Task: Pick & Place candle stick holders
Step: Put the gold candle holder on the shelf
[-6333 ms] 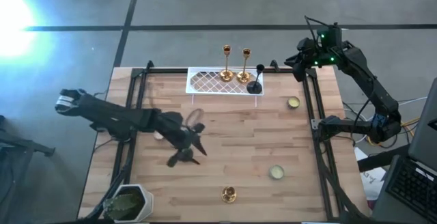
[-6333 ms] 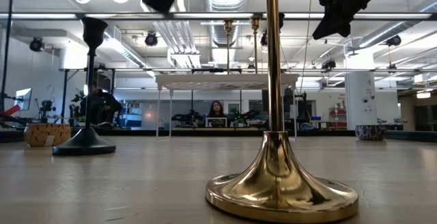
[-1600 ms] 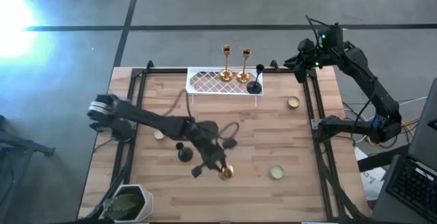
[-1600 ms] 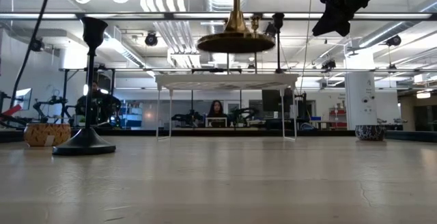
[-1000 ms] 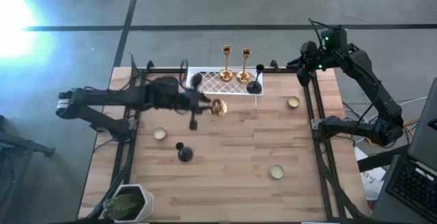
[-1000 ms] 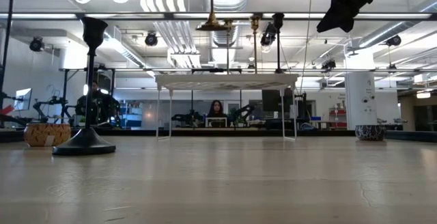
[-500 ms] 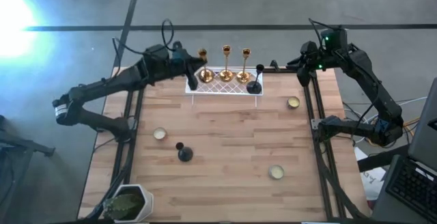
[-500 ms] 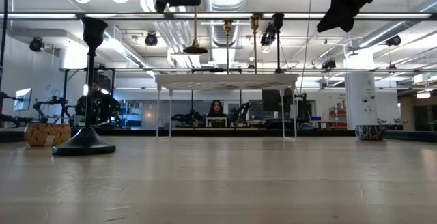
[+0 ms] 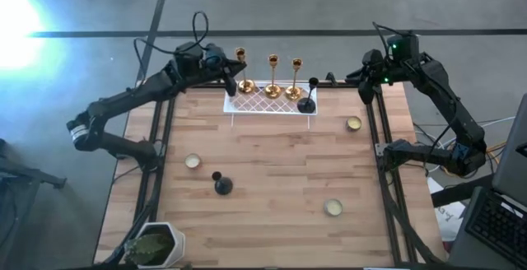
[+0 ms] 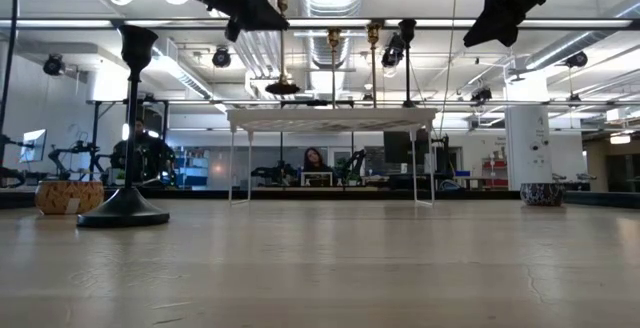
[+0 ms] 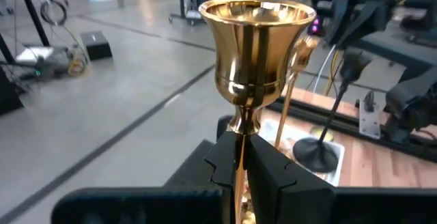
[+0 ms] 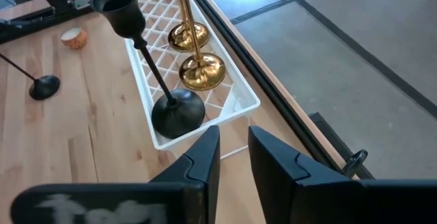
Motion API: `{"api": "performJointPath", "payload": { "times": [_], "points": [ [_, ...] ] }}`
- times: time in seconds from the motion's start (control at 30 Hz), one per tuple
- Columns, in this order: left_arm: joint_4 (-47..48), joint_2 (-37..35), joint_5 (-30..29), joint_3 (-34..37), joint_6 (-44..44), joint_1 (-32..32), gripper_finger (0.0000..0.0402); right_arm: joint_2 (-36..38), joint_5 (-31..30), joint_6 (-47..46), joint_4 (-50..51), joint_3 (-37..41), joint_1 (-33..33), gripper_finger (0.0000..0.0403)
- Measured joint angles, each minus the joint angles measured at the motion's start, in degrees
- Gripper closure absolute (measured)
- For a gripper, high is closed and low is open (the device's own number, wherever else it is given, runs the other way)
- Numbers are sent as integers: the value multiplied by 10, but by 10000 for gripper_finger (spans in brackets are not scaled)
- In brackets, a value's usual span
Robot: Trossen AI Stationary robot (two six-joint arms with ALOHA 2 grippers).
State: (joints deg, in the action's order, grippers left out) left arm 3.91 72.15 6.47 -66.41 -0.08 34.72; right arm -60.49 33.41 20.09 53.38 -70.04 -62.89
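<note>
The left gripper (image 11: 240, 166) is clamped on the slim stem of a polished gold candlestick (image 11: 254, 53), its two dark, matte fingers (image 11: 224, 161) pinching just below the flared, bell-shaped cup whose mirror-bright brass surface reflects the room. From above, this gripper (image 9: 228, 70) sits over the far left corner of the white lattice tray (image 9: 272, 101), with the held stick (image 9: 240, 54) upright; in the low view its round base (image 10: 282, 88) hangs above the tray's flat top, not touching it. On the tray stand two more tall gold sticks (image 9: 272, 76) (image 9: 295, 78) with wide round bases, side by side, and at the tray's right end a matte black holder (image 9: 308, 97) with a thin stem and a domed foot. The tray is a raised white plastic grid on thin legs, set along the far edge of the pale wood-plank table (image 9: 280, 179). A second black holder (image 9: 221, 183) stands on the bare wood toward the near left, and three low round cream-gold cups (image 9: 192, 161) (image 9: 353, 123) (image 9: 333, 207) lie well apart on the planks. A white pot (image 9: 158, 245) with green leaves sits at the near left corner. The right gripper (image 12: 232, 156) hangs with its fingers only narrowly parted and empty, beyond the tray's right end (image 9: 368, 71).
</note>
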Motion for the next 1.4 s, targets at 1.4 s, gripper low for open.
{"api": "performJointPath", "payload": {
  "times": [1.4],
  "points": [
    [-26,83,20,6,5,31,382,0,0,-6,2,0,0,339]
  ]
}}
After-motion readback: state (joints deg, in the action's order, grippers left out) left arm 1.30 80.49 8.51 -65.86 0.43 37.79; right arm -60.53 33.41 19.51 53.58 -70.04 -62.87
